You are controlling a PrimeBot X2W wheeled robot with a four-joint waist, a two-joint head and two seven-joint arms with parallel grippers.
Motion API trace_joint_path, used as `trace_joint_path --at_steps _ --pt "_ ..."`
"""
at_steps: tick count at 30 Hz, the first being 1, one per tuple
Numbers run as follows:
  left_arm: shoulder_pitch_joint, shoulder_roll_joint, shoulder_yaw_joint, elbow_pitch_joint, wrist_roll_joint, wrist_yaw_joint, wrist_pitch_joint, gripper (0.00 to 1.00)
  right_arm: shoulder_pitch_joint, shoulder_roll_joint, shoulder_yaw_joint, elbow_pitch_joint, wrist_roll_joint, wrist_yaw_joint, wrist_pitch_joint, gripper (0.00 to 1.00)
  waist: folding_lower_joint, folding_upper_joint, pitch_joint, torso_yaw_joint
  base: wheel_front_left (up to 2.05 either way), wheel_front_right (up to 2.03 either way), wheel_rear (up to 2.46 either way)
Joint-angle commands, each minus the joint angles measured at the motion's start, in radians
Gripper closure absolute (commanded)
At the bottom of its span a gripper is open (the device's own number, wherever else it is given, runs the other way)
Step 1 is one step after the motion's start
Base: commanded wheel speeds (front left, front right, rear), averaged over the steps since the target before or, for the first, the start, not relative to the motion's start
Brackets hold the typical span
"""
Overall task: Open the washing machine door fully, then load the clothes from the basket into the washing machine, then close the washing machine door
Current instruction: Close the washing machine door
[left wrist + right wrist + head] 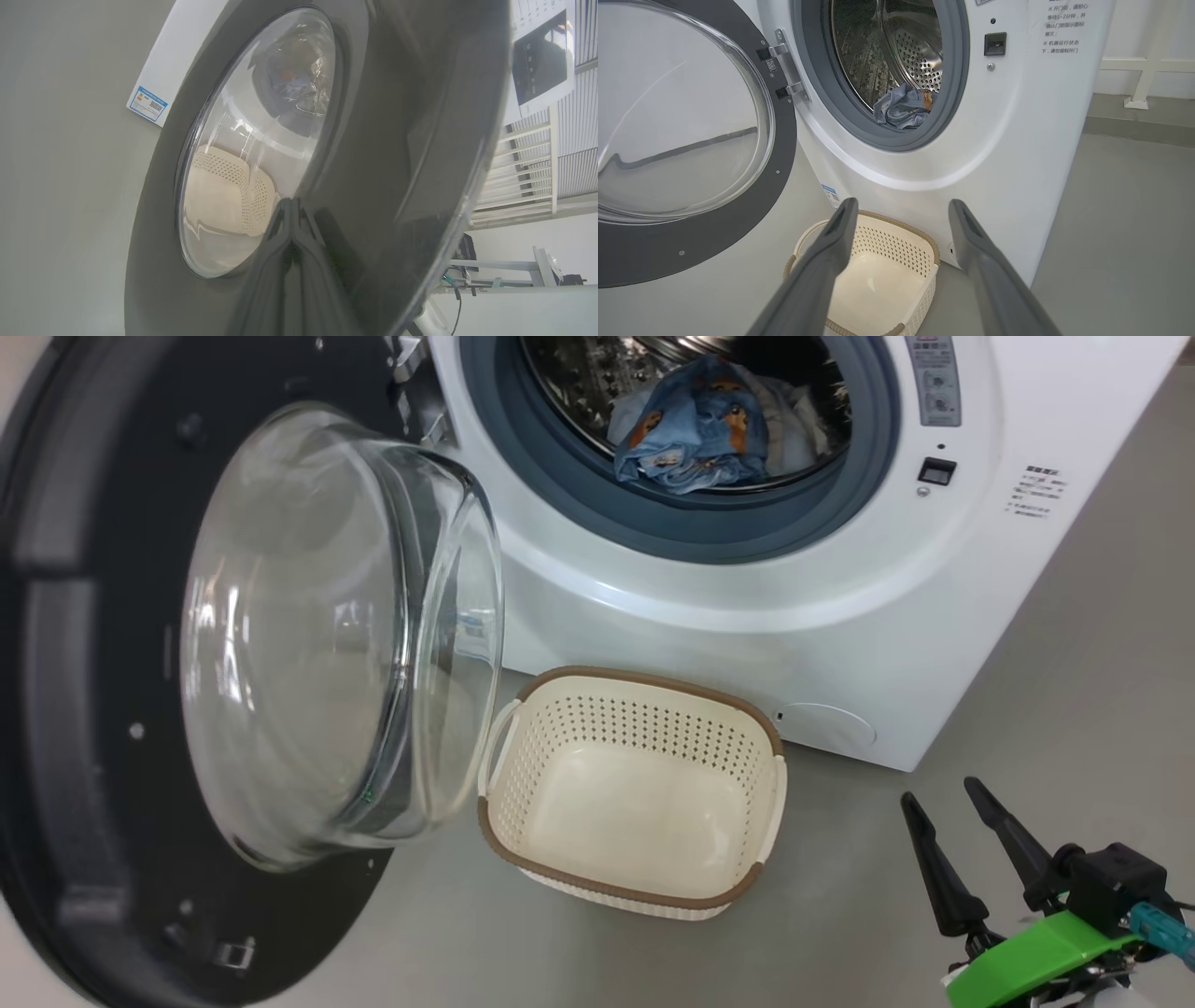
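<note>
The washing machine [747, 616] stands with its door [84, 709] swung wide to the left, glass bowl facing me. The clothes [695, 429] lie in the steel drum: a blue garment with orange prints in front, something pale behind it. The clothes [901, 109] rest at the drum's lip. The cream basket [644, 728] sits on the floor below the opening, with nothing inside. My right gripper [943, 795] hangs open to the right of the basket [887, 242]; the same gripper [902, 205] holds nothing. My left gripper [289, 205] is shut, tips against the door's glossy outer face [397, 140].
Grey floor [1074, 663] runs to the right of the machine. A round service cover [826, 723] sits low on the front, right behind the basket. A blue energy label [148, 103] is on the machine's front. A white railing [1148, 70] stands behind to the right.
</note>
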Motion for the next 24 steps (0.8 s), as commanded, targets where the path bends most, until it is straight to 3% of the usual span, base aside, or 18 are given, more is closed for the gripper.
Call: trace_joint_path --at_steps 1,24 --pt "-0.012 0.038 0.027 -0.043 -0.009 -0.014 0.017 1.00 0.014 -0.005 0.015 -0.020 -0.005 0.002 -0.012 0.00 0.0000 0.0000 -0.004 -0.011 0.00 0.00 0.00" --pt "-0.081 -0.055 -0.109 -0.231 -0.030 0.004 0.066 1.00 -0.002 0.025 -0.005 -0.025 -0.011 0.002 -0.012 0.00 0.0000 0.0000 0.007 -0.220 0.00 0.00 0.00"
